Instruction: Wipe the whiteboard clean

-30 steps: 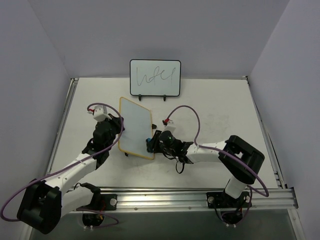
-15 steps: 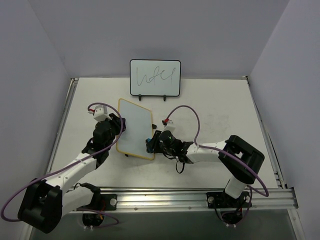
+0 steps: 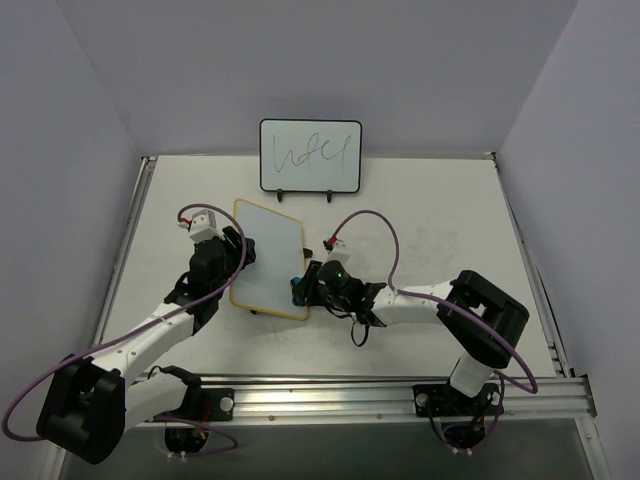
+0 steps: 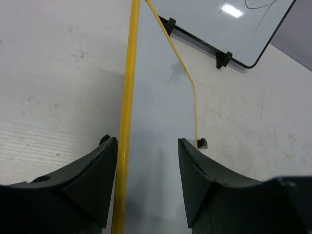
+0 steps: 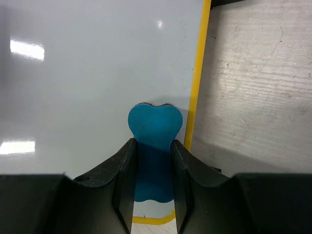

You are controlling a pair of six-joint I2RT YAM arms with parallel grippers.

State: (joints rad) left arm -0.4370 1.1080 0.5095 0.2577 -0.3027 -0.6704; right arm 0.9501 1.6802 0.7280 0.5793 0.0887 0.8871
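The whiteboard (image 3: 268, 256) with its yellow frame stands tilted on the table, its left edge raised and its white face wiped clean (image 5: 97, 73). My left gripper (image 3: 239, 260) is at its left edge and stands open. The yellow frame rail (image 4: 127, 97) runs between the jaws close to the left finger, which is not clamped on it (image 4: 147, 144). My right gripper (image 3: 301, 288) is at the board's near right corner, shut on a blue eraser (image 5: 155, 127). The eraser rests on the white surface just inside the frame.
A black-framed upright whiteboard (image 3: 310, 155) with one scribble line stands at the back of the table; its lower edge and feet show in the left wrist view (image 4: 229, 34). A metal rail (image 3: 400, 395) runs along the near edge by the arm bases.
My left gripper has opened and let go of the board's left edge. The board has shifted slightly to the left. The right gripper and eraser have barely moved.
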